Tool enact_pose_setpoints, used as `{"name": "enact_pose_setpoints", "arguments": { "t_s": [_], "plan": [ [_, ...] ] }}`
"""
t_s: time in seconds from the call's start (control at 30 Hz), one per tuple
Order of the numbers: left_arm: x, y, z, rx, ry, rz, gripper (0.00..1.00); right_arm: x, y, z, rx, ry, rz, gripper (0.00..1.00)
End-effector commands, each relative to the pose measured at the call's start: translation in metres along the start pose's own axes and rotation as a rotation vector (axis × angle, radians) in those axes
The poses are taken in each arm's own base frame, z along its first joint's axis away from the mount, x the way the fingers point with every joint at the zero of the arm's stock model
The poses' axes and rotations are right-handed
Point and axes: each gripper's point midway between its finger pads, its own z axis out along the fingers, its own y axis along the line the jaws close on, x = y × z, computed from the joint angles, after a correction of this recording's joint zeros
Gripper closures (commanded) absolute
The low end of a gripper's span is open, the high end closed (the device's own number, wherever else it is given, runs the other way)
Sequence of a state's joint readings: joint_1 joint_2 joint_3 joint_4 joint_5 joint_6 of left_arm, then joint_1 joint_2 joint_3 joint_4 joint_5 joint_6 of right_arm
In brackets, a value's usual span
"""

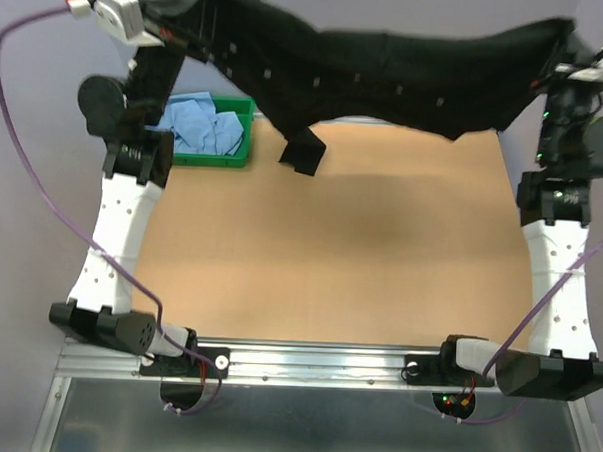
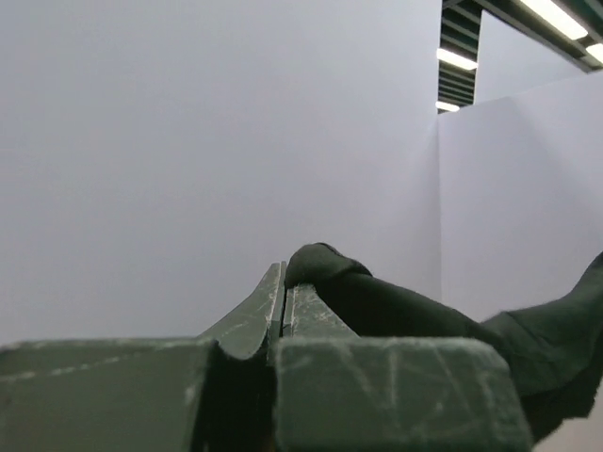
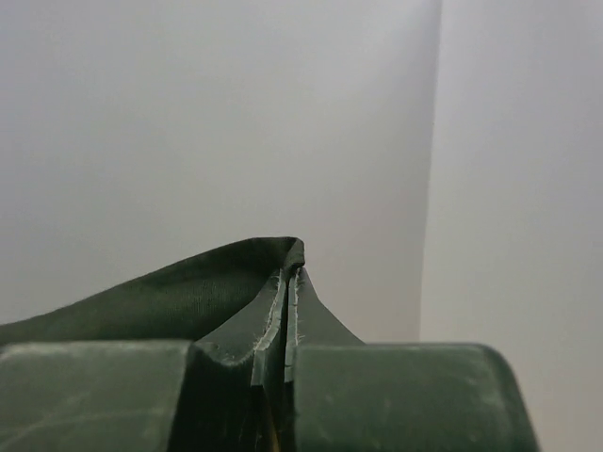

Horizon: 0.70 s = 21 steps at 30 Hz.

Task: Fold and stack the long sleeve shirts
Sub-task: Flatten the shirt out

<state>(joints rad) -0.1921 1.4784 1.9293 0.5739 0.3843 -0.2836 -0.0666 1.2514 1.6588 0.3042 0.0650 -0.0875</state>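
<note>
**Black shirt held aloft between both pincers, long axis left to right.**

Beyond the arm bases lies the brown bench (image 1: 330,257). At its far left corner, a green tray (image 1: 209,158) holds crumpled light blue shirts (image 1: 201,122). Farther back, above the bench's far edge, the black shirt (image 1: 388,75) spans from arm to arm, and its row of pale buttons runs the same way. One loose dark flap dangles from its lower edge, left of middle. The left pincer (image 2: 283,282) is clamped on the shirt's left end and the right pincer (image 3: 290,278) on its right end, the fingers of each pressed nearly together on cloth. Which end bears the collar cannot be told.
</note>
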Motion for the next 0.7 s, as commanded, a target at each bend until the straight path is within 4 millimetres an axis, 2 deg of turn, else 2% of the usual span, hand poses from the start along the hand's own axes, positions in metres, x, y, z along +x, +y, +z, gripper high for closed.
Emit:
{"name": "enact_pose_setpoints", "arguments": {
  "t_s": [0.0,0.03,0.07,0.1,0.13,0.17,0.2,0.23,0.27,0.3,0.33,0.37,0.4,0.5,0.57,0.6,0.67],
  "plan": [
    [0.090,0.028,-0.048,-0.099,0.170,0.031,1.00,0.154,0.021,-0.044,-0.116,0.322,-0.010,0.99],
    [0.136,0.035,-0.077,-0.133,0.272,0.003,1.00,0.164,0.025,-0.060,-0.136,0.353,0.008,0.99],
    [0.122,0.031,-0.077,-0.127,0.248,0.011,1.00,0.179,0.027,-0.074,-0.142,0.392,0.021,0.99],
    [0.155,0.031,-0.108,-0.159,0.326,-0.030,1.00,0.219,0.030,-0.104,-0.152,0.491,0.046,0.99],
    [0.167,0.029,-0.124,-0.173,0.359,-0.055,1.00,0.223,0.034,-0.118,-0.169,0.508,0.066,0.99],
    [0.205,0.030,-0.159,-0.210,0.447,-0.098,1.00,0.231,0.035,-0.131,-0.170,0.534,0.082,0.99],
    [0.200,0.025,-0.171,-0.229,0.442,-0.122,1.00,0.242,0.036,-0.145,-0.174,0.568,0.092,1.00],
    [0.206,0.025,-0.185,-0.256,0.460,-0.138,1.00,0.261,0.038,-0.166,-0.167,0.626,0.126,0.99],
    [0.226,0.023,-0.211,-0.292,0.509,-0.168,1.00,0.261,0.041,-0.175,-0.181,0.636,0.136,1.00],
    [0.218,0.020,-0.219,-0.313,0.493,-0.183,1.00,0.265,0.042,-0.182,-0.185,0.654,0.143,0.99],
    [0.222,0.019,-0.229,-0.334,0.511,-0.197,1.00,0.273,0.044,-0.193,-0.196,0.691,0.153,0.99],
    [0.233,0.018,-0.245,-0.354,0.542,-0.213,1.00,0.274,0.044,-0.197,-0.197,0.699,0.154,0.99],
    [0.230,0.018,-0.249,-0.369,0.541,-0.213,1.00,0.276,0.044,-0.200,-0.196,0.710,0.156,1.00],
    [0.249,0.024,-0.272,-0.427,0.611,-0.207,1.00,0.287,0.046,-0.205,-0.202,0.746,0.156,1.00],
    [0.256,0.028,-0.276,-0.444,0.635,-0.195,1.00,0.291,0.047,-0.204,-0.205,0.758,0.161,0.99],
    [0.266,0.033,-0.280,-0.463,0.658,-0.197,1.00,0.294,0.048,-0.204,-0.207,0.765,0.164,0.99],
    [0.275,0.037,-0.279,-0.470,0.678,-0.197,1.00,0.309,0.048,-0.204,-0.208,0.799,0.159,1.00]
  ]
}}
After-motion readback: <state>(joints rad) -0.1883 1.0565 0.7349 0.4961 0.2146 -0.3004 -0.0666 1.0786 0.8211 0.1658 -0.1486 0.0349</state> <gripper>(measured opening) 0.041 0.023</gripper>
